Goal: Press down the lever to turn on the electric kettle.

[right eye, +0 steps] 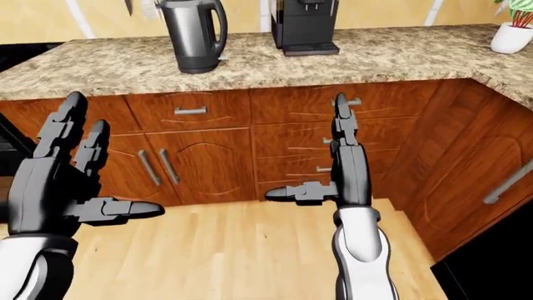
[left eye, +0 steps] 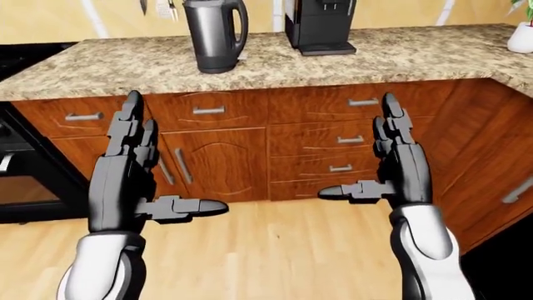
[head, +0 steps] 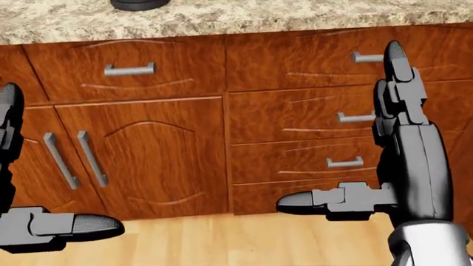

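Note:
The grey electric kettle (left eye: 215, 34) stands upright on the speckled stone counter (left eye: 375, 59) at the top left of the left-eye view, with its handle turned to the right. I cannot make out its lever. Only its dark base (head: 139, 4) shows in the head view. My left hand (left eye: 162, 165) is open and empty, fingers pointing up, thumb out to the right, well below the counter edge. My right hand (left eye: 367, 156) is open and empty too, fingers up, thumb out to the left. Both hands are far short of the kettle.
A black coffee machine (left eye: 320, 25) stands on the counter right of the kettle. A white plant pot (left eye: 522, 34) sits at the far right. Brown cabinets and drawers (left eye: 217, 156) run below the counter. A black oven (left eye: 17, 175) is at the left, above the wooden floor (left eye: 275, 250).

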You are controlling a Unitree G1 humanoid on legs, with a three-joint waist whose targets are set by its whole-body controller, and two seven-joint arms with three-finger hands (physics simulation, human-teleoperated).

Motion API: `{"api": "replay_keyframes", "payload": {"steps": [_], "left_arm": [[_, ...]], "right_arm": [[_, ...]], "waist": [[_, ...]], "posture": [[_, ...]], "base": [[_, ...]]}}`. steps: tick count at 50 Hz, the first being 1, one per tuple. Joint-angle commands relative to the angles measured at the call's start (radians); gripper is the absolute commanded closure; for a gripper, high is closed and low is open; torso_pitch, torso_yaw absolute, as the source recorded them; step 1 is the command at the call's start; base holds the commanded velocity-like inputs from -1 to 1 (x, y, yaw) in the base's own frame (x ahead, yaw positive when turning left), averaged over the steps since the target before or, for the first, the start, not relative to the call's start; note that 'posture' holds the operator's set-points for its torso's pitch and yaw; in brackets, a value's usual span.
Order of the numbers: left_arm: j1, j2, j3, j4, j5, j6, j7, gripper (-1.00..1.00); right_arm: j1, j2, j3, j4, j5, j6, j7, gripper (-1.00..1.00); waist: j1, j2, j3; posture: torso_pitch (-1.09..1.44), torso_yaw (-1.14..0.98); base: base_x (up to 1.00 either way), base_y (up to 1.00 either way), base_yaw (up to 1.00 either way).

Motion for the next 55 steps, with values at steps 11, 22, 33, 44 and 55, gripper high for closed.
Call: {"api": "replay_keyframes", "payload": {"steps": [11, 22, 33, 44, 55], "left_arm": [[-0.007, 0.007, 0.019, -0.033, 0.016, -0.053, 0.0, -1.0], [-0.005, 0.004, 0.022, -0.029, 0.02, -0.064, 0.0, -1.0], [-0.002, 0.004, 0.023, -0.035, 0.017, -0.062, 0.0, -1.0], [-0.003, 0.004, 0.022, -0.03, 0.018, -0.063, -0.001, -1.0], [0.005, 0.001, 0.017, -0.02, 0.021, -0.08, -0.001, -1.0]], "right_arm": [[-0.025, 0.003, 0.007, -0.044, 0.009, -0.044, -0.004, -1.0], [-0.03, 0.001, 0.001, -0.041, 0.018, -0.05, -0.02, -1.0], [-0.028, 0.004, 0.013, -0.068, 0.012, -0.028, -0.022, -1.0], [-0.031, 0.004, 0.014, -0.066, 0.011, -0.028, -0.02, -1.0], [-0.04, 0.009, 0.004, -0.076, 0.026, -0.027, -0.029, -1.0]], "waist": [[0.013, 0.104, -0.003], [0.014, 0.032, 0.0], [0.022, 0.015, 0.001], [0.027, 0.082, -0.009], [0.03, 0.019, 0.004]], "posture": [[0.0, 0.0], [0.0, 0.0], [0.0, 0.0], [0.0, 0.0], [0.0, 0.0]], "base": [[0.0, 0.26, 0.0], [0.0, 0.07, 0.19], [0.0, 0.0, 0.26], [0.0, 0.0, 0.26], [0.0, 0.0, 0.09]]}}
